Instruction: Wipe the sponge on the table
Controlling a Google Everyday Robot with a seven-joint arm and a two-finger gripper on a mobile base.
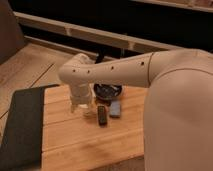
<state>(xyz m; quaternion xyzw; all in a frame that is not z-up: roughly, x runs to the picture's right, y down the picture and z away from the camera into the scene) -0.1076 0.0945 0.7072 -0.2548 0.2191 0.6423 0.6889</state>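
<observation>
The sponge [115,108], a small pale blue-grey pad, lies flat on the light-wood table [85,145], right of a dark bar. My gripper [82,108] hangs from the cream wrist, pointing down at the planks just left of the bar and a short way left of the sponge. It is open and holds nothing; the sponge lies free of it. My arm reaches in from the right across the far part of the table.
A black-brown rectangular bar [102,115] lies between the gripper and the sponge. Behind them sits a round dark dish [108,90]. A dark grey mat [22,127] covers the table's left side. My large cream body fills the right of the view.
</observation>
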